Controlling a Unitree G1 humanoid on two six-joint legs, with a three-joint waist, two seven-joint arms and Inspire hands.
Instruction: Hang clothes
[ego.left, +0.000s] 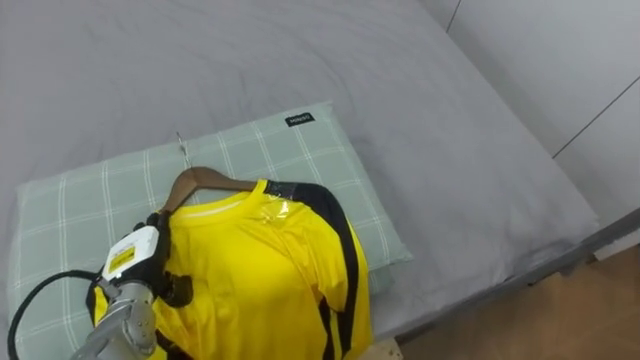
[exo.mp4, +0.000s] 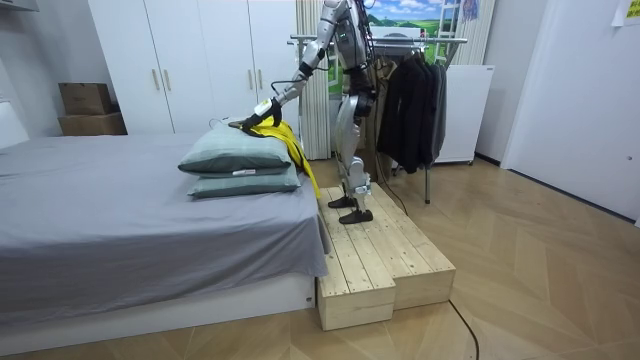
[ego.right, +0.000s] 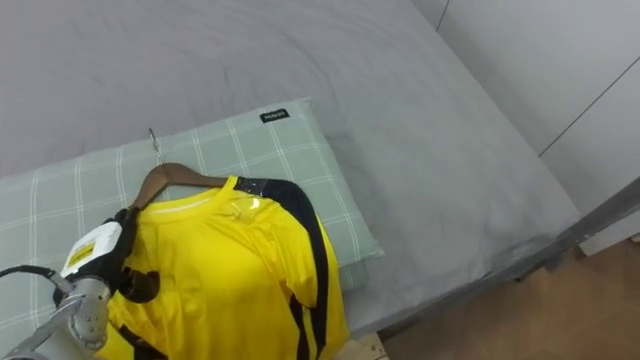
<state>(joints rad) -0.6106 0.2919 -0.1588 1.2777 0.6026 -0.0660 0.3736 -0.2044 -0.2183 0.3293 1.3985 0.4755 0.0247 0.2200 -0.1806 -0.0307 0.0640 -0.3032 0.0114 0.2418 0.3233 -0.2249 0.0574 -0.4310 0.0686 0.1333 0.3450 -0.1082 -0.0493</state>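
Hidden: the lower hem of the yellow shirt is running off the bottom edge of the eye views, and most of the wooden hanger is lying under the collar, with one arm and the metal hook showing.
Left hand: coming in from the lower left, it is resting on the shirt's shoulder with dark fingers open by the cloth there; its back is covering part of them.
Shirt: it is lying on the checked pillow, one edge hanging over the bedside.
Surface: the grey bed is carrying that pillow on top of a second pillow.
Room: the robot is standing on a wooden platform beside the bed, reaching across to the pillows.
Around: a clothes rack with dark garments is standing right behind the robot; white wardrobes and cardboard boxes are lining the far wall.
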